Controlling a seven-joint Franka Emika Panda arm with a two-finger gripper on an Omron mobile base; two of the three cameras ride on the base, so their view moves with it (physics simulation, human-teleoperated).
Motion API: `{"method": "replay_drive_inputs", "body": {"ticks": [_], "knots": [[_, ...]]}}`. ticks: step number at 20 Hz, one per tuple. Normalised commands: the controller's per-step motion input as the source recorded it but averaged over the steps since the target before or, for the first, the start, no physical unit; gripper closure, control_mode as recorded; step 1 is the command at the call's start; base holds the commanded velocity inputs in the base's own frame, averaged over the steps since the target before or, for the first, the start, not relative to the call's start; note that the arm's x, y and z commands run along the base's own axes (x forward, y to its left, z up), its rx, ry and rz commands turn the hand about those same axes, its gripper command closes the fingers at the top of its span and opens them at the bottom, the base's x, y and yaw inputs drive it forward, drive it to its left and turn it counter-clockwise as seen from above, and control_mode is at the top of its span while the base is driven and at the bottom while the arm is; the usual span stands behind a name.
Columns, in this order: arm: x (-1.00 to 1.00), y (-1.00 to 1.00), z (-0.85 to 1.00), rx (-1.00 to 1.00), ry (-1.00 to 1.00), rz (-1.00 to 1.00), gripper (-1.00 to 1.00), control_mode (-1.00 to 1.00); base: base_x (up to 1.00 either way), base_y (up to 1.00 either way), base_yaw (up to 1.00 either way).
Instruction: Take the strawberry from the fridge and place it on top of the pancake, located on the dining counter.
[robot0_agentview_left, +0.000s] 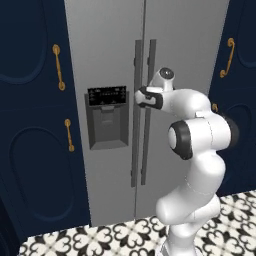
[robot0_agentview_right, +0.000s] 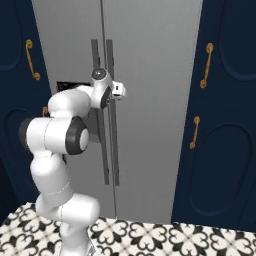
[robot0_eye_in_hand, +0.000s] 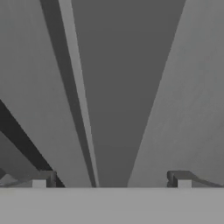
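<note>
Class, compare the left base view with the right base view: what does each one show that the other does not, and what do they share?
Left base view alone: the fridge's dark dispenser panel in full; in the right base view the arm covers most of it.

Right base view alone: the hand's front end seen from the side, up against the handles.

Both: the closed grey fridge, its two long vertical handles, navy cabinets with gold handles, the patterned floor tiles and the white arm reaching to the handles. The tool is open.
</note>
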Motion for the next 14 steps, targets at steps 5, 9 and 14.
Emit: {"method": "replay_drive_inputs", "body": {"ticks": [5,9,14], "knots": [[0.34,0.0,-0.28,0.0,-0.15,0.0,-1.0,-1.0,0.0,0.0,0.0],[0.34,-0.01,-0.14,0.0,-0.1,0.0,-1.0,-1.0,0.0,0.0,0.0],[0.39,-0.02,-0.02,0.0,-0.02,0.0,-1.0,-1.0,0.0,0.0,0.0]]}}
